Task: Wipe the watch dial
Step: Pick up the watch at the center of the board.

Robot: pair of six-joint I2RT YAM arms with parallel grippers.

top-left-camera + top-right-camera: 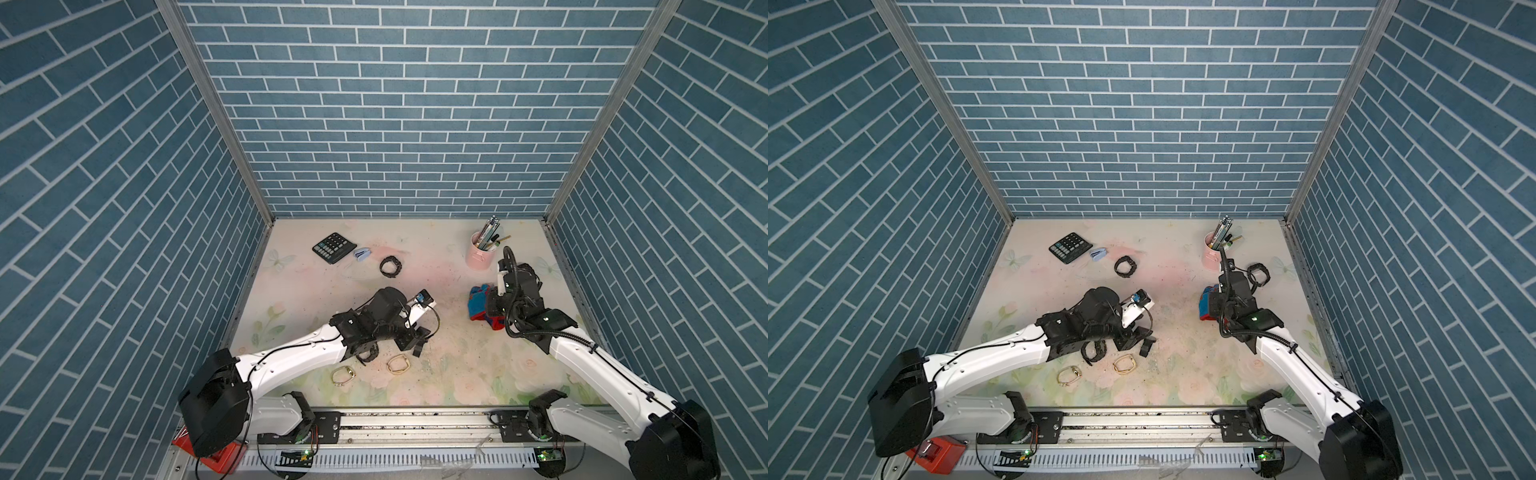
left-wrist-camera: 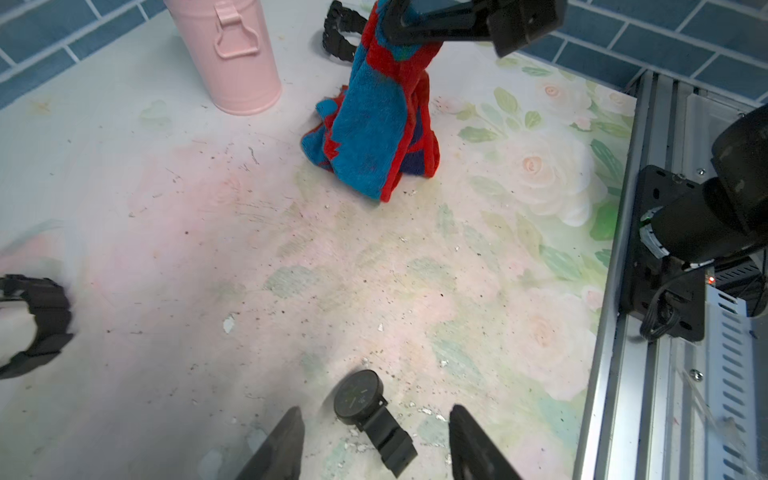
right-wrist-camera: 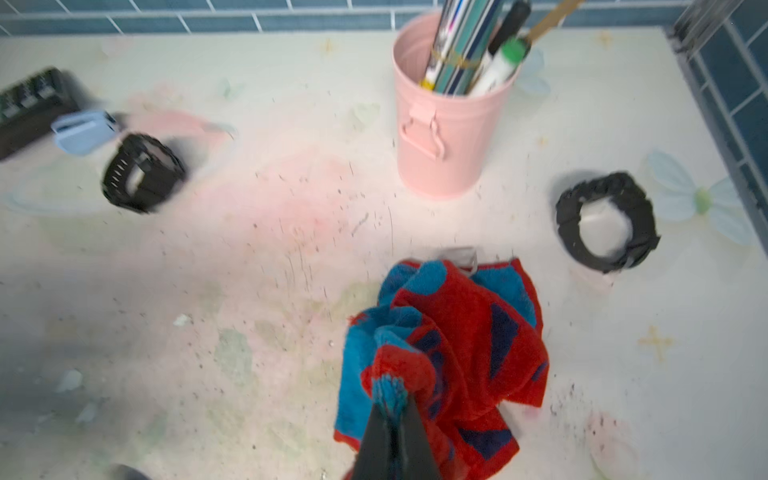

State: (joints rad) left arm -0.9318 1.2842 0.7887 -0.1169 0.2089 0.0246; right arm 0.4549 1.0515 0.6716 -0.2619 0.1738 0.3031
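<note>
Watch (image 2: 358, 395) lies between parted jaws of the low left end effector (image 2: 376, 409); right end effector (image 3: 390, 411) pinches the towel (image 3: 457, 324).

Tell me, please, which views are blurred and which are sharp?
Right wrist view: blurred throughout, worst at the calculator and the black watch near it. Left wrist view: mostly sharp, round-dial watch crisp, only the chunky black band smeared. Both top views: sharp, evenly lit.
</note>
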